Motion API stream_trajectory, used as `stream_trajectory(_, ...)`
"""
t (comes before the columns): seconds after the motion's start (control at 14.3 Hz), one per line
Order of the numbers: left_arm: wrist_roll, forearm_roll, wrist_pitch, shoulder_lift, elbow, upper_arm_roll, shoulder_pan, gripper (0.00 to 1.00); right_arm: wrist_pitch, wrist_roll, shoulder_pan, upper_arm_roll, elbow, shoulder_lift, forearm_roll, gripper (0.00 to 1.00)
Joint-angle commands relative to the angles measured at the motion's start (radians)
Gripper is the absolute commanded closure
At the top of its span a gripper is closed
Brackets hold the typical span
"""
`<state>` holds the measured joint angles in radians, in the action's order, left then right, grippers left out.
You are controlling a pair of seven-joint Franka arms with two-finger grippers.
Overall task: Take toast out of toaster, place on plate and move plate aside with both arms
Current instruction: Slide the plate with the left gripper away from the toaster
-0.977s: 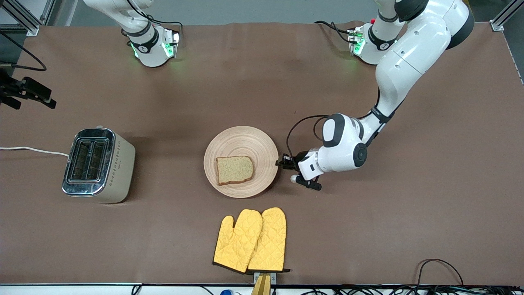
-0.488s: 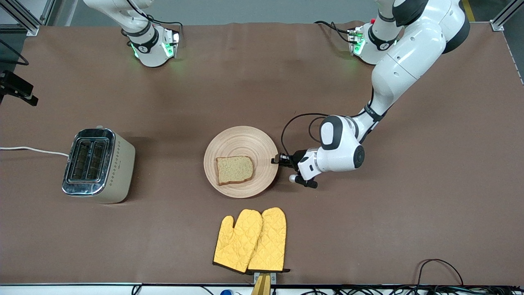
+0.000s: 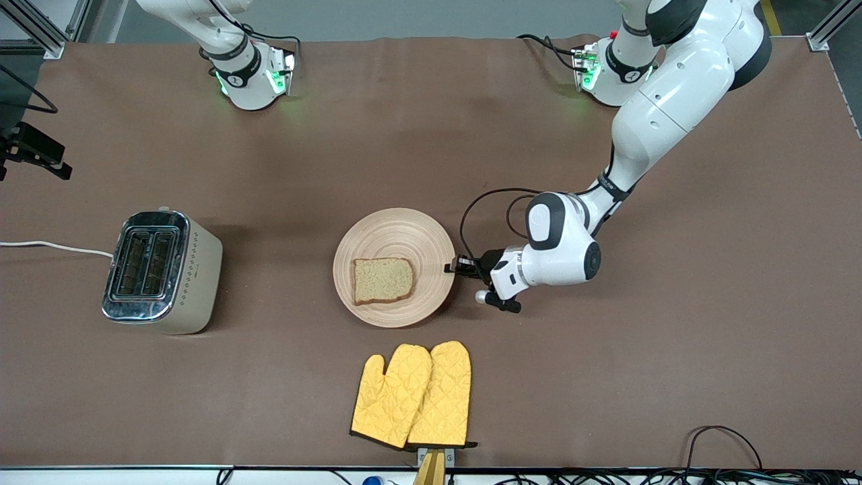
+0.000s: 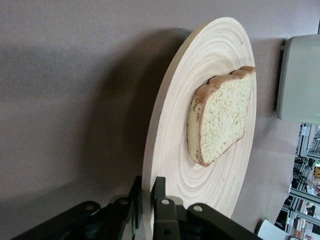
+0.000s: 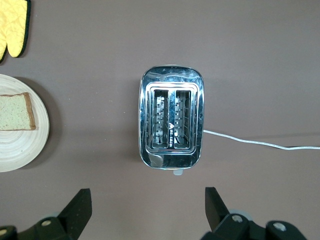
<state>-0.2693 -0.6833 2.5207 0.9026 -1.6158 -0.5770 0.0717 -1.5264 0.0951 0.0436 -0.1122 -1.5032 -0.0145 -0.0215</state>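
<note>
- We see the plate (image 3: 394, 267) near the middle of the table (image 3: 673, 370), a little toward the edge nearest the front camera.
- The toast (image 3: 383, 280) lies flat on the plate, on the part nearer the front camera, its darker crust showing along the edges.
- The left gripper (image 3: 452, 267) is at the plate's rim on the side toward the left arm's end of the table, low over the tabletop.
- In the left wrist view the left gripper (image 4: 146, 187) has its two fingers (image 4: 159, 186) drawn narrow, one on each face of the plate's (image 4: 170, 145) rim, so it is clamped on the plate.
- That same view shows the toast (image 4: 220, 117) resting on the plate's ringed face, well apart from the pinched rim.
- The right gripper (image 5: 147, 200) is up in the air over the toaster (image 5: 171, 124), its fingers (image 5: 80, 204) spread wide and holding nothing.
- We find the toaster (image 3: 160, 271) standing toward the right arm's end of the table, well apart from the plate, both slots showing nothing inside, with a white cord (image 3: 54, 246) running off toward that end's edge.
- Two yellow oven mitts (image 3: 414, 395) lie side by side by the table edge nearest the front camera, near the plate but not touching it.
</note>
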Motion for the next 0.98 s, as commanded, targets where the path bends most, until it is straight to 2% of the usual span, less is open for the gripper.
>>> stream_trajectory(0.0,-0.004,-0.007,-0.023,0.002,0.033,-0.059,-0.083,1.0,0.009,0.008,0.005,0.0,0.012,0.007,0.005,0.0)
stream_trajectory(0.14,0.005,0.007,-0.028,-0.011,0.043,-0.115,-0.173,1.0,0.006,0.008,0.01,0.0,0.017,0.007,0.006,0.0)
stream_trajectory(0.42,-0.004,0.011,-0.15,-0.089,0.04,-0.118,-0.318,1.0,0.003,0.003,0.013,-0.001,0.018,0.005,0.005,0.0)
stream_trajectory(0.56,-0.004,0.091,-0.232,-0.114,0.046,-0.122,-0.41,1.0,0.003,0.0,0.01,-0.001,0.018,0.005,0.005,0.0)
stream_trajectory(0.7,-0.02,0.168,-0.32,-0.114,0.053,-0.126,-0.508,1.0,0.003,0.009,0.013,-0.001,0.018,0.005,0.005,0.0)
stream_trajectory(0.91,-0.137,0.176,-0.454,-0.1,0.077,-0.124,-0.656,1.0,0.003,0.008,0.016,0.0,0.032,0.007,0.003,0.0)
